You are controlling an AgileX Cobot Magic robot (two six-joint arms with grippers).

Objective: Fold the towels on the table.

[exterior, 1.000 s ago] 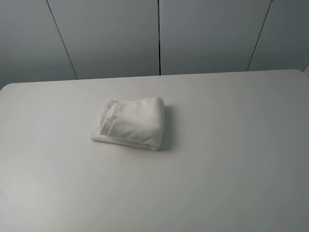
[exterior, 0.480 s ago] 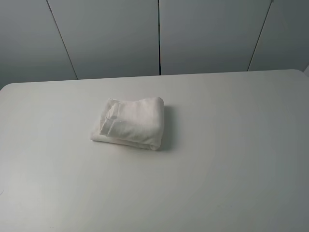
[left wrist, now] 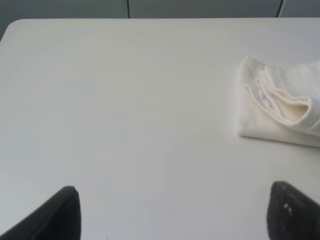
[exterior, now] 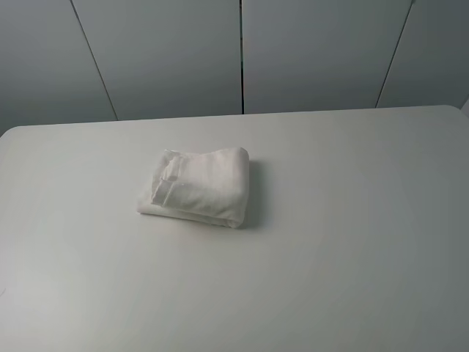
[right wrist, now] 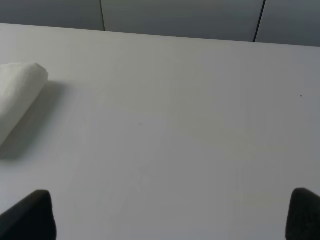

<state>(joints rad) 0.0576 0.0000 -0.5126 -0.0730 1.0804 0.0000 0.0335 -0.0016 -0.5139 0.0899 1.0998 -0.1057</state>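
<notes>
Towel (exterior: 196, 186) lies folded on table (exterior: 352, 242); both grippers (left wrist: 172, 212) (right wrist: 170, 215) spread wide, empty.

one folded towel (exterior: 196, 187), one table (exterior: 352, 242), two claws, left claw (left wrist: 172, 212), right claw (right wrist: 172, 215)

Towel (exterior: 198, 186): soft white cloth, matt, finely napped, folded edges showing a flatter woven band. Table (exterior: 352, 242): smooth white top, faint satin sheen. Wall panels (exterior: 315, 51): grey, smooth, matt. Gripper fingertips (left wrist: 65, 212): black, matt.
</notes>
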